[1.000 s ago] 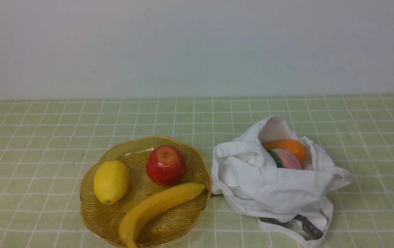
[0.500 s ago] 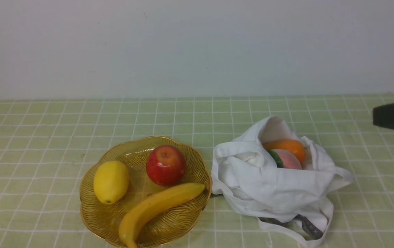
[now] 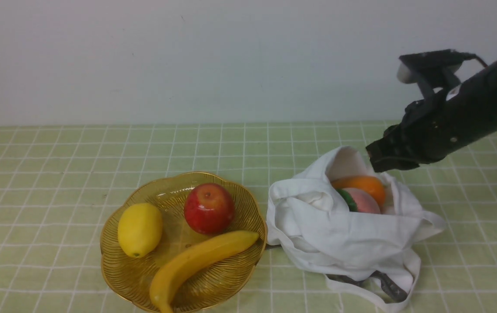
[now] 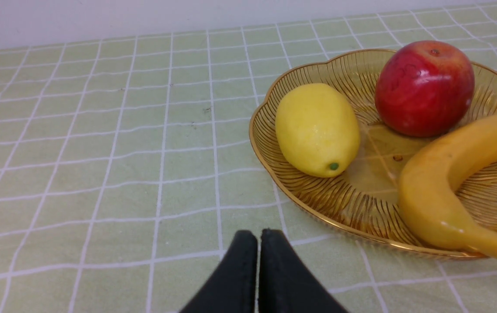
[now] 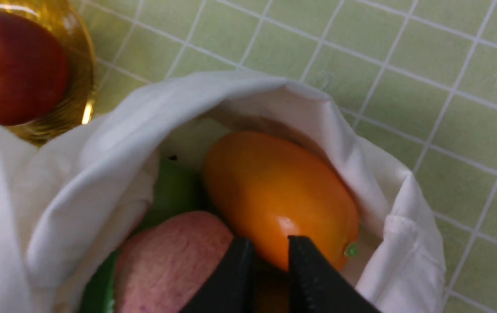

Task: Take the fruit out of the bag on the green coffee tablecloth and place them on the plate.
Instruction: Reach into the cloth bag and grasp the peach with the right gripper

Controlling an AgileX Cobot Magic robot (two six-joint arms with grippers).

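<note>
1. Currently, the step in hand, as judged: reaching into the bag for the orange fruit; neither fruit is out yet
2. Right claw: poised above the bag's open mouth; in its wrist view the fingers stand parted by only a narrow slit, holding nothing and touching nothing visible
3. Orange fruit: directly under the claw tips, lying on its side inside the bag, close against the cloth wall beyond it
4. Peach: just beside the tips, lying against the orange fruit, its green leaf tucked towards the bag's fold
5. Method advised: spread the fingers much wider before descending, since the slit is far narrower than the fruit; straddle the fruit across its short axis; keep the tips clear of the cloth rim so no fabric is pinched; grip gently, as the skin looks smooth and slippery
6. Plate: well away from the right claw, past the bag on the robot's left; carries an apple, lemon and banana, leaving little bare room
7. Left claw: fingers pressed together, empty, low over the green coffee tablecloth, with the plate near, ahead of its tips
</note>
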